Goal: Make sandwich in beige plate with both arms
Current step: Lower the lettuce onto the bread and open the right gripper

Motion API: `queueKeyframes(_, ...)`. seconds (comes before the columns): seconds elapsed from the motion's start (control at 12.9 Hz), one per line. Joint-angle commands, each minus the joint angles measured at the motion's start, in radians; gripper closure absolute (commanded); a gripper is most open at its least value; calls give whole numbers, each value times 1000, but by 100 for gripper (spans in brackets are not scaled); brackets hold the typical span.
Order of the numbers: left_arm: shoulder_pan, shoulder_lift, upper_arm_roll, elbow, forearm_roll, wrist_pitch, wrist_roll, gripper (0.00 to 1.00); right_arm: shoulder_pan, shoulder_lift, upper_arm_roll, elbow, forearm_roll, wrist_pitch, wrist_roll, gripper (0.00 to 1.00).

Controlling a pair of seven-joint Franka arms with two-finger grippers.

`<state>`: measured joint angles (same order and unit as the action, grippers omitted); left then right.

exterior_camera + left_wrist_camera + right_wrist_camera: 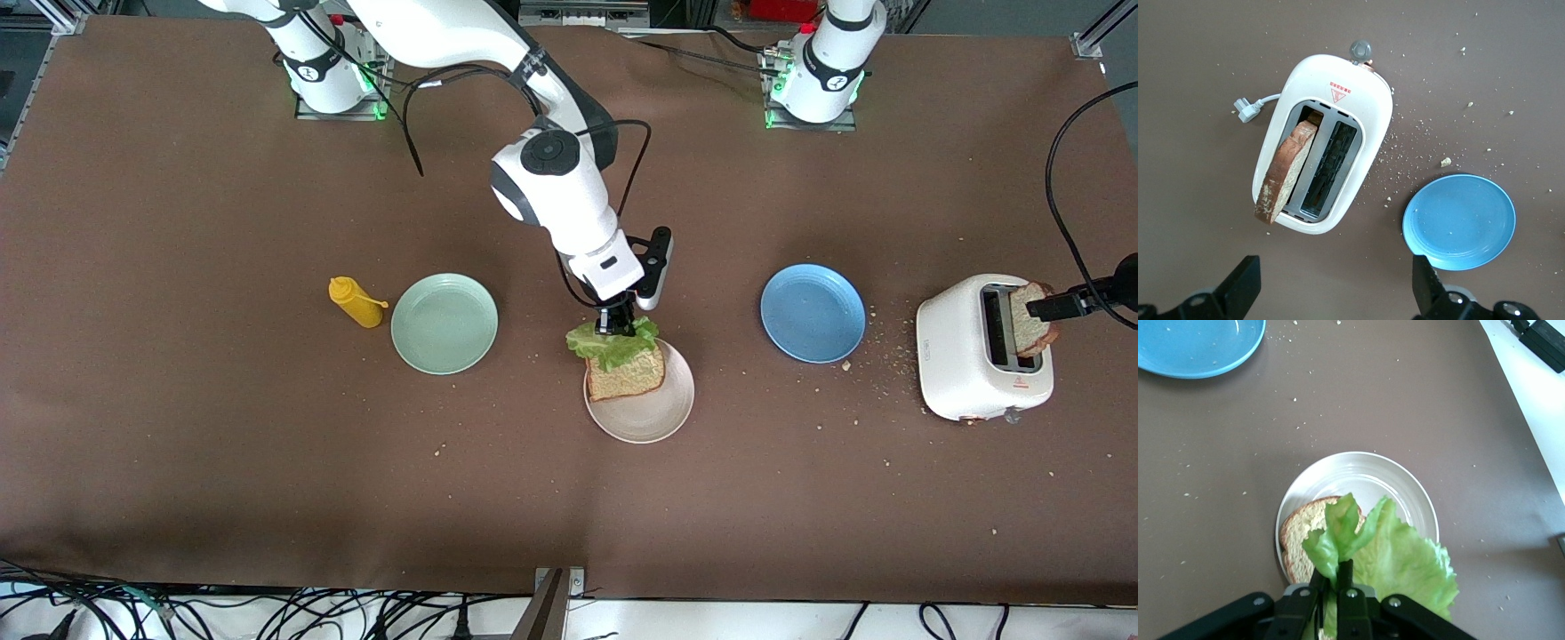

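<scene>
The beige plate (653, 418) sits mid-table with one brown bread slice (631, 378) on it. My right gripper (616, 322) is shut on a ruffled green lettuce leaf (613, 345), which hangs over the slice's edge nearest the robots. The right wrist view shows the gripper (1335, 577) pinching the lettuce (1398, 553) above the bread (1301, 533) and plate (1365, 477). A second bread slice (1029, 318) stands in the white toaster (973, 356). My left gripper (1053, 308) hovers over the toaster. In its wrist view the gripper (1337, 293) is open and empty above the slice (1285, 170).
A mint-green plate (444, 323) and a yellow mustard bottle (356, 302) lie toward the right arm's end. A blue plate (813, 313) lies between the beige plate and the toaster. Crumbs are scattered around the toaster, and my left arm's black cable (1062, 169) loops nearby.
</scene>
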<state>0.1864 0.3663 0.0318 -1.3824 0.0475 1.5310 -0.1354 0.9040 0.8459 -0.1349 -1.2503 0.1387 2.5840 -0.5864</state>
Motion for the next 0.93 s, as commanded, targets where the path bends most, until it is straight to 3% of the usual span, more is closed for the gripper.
queueKeyframes(0.0, 7, 3, -9, 10, 23, 1, -1, 0, -5, 80, 27, 52, 16, 99, 7, 100)
queueKeyframes(0.31, 7, 3, -9, 10, 23, 1, -1, 0, -4, 131, 35, 52, 16, 197, 7, 100)
queueKeyframes(0.39, 7, 3, -9, 10, 23, 1, -3, 0, -5, 131, 37, 52, 18, 196, 10, 47)
queueKeyframes(0.47, 7, 3, -9, 10, 23, 1, -3, 0, -10, 130, 37, 51, 18, 196, 11, 0)
queueKeyframes(0.85, 5, 3, -9, 10, 23, 1, -1, 0, -13, 99, 35, 48, 48, 170, 11, 0)
